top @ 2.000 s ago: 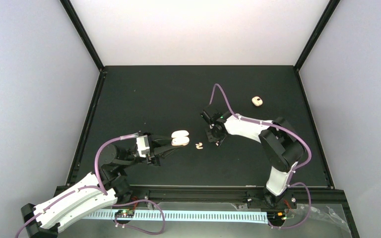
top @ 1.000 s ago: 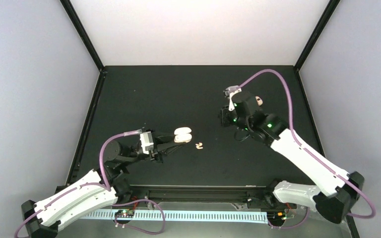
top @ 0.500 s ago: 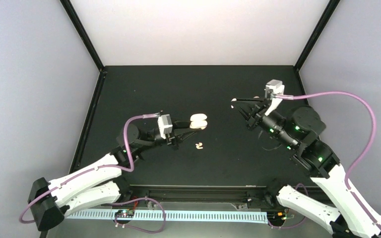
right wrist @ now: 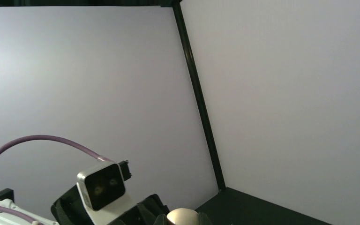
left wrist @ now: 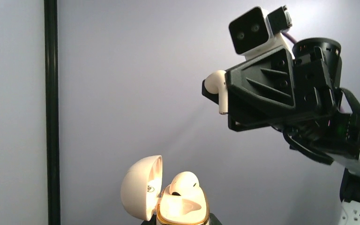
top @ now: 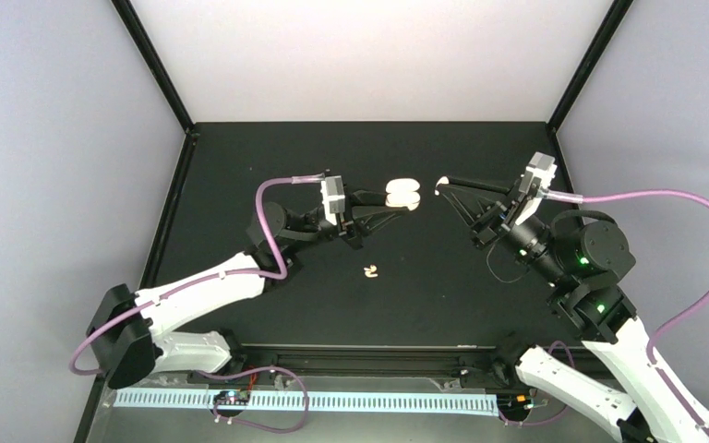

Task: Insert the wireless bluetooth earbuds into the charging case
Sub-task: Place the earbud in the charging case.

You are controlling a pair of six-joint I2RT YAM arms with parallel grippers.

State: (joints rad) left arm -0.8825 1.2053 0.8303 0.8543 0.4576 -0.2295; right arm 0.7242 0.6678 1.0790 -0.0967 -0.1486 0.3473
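Nearest the arm bases, the loose earbuds (top: 370, 271) lie on the desk (top: 268, 157). It looks like two of them lying right against each other, but they're too small to be sure.

Further back, both arms are up off the desk. The left end effector (top: 390, 201) is pinched on the bottom of the charging case (top: 403, 194), and the wrist view shows its lid (left wrist: 140, 187) flipped open to the left. One seated earbud (left wrist: 183, 183) is already in there, with the socket beside it free as far as I can tell.

Just past that, close but not touching, the right end effector (top: 445, 184) is clamped on the held earbud (left wrist: 215, 83). The bulb pokes out at the tip and the stem points down along the finger.

My take on handling: these buds are featherweight, hard, glossy plastic, so they're slippery and like to twist or pop out of a pinch. Grabbing the fat bulb end and leaving the stem free seems right, since the stem has to go into the socket first. The case is rigid and smooth too, so I'd hold it low on the body, away from the hinge, so the lid can't get knocked closed. I wouldn't force it in. If it's lined up it should just drop into the socket.
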